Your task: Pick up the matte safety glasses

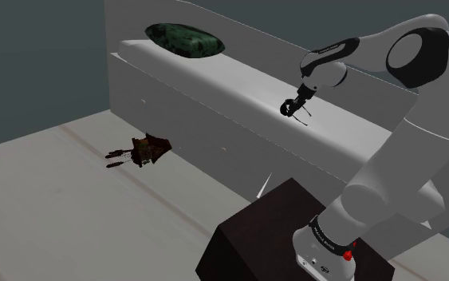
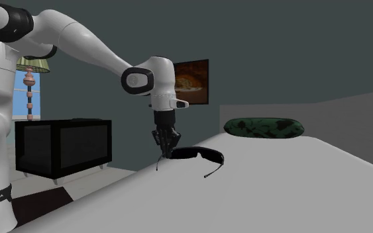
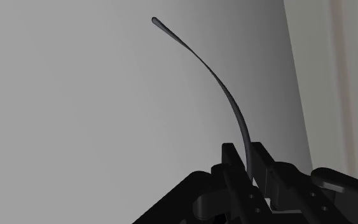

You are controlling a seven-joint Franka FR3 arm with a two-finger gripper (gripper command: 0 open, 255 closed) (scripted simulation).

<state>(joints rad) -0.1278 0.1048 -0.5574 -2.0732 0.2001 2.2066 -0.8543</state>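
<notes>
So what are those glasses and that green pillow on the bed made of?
Glasses: black all over and dull, with no glare, and with thin curved arms. They are probably matte plastic, though the look alone can't settle it.
Pillow: mottled dark green and softly rounded. It is perhaps printed fabric, but no weave shows.

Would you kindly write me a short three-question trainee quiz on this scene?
1. True or false: the gripper is shut on a thin arm of the black glasses.
2. Where does the dark green pillow lie? A) on the floor B) on the white bed C) on the stand
3. Fill in: on the wall behind the arm hangs a framed ____.
Key: 1 true; 2 B; 3 picture.
</notes>
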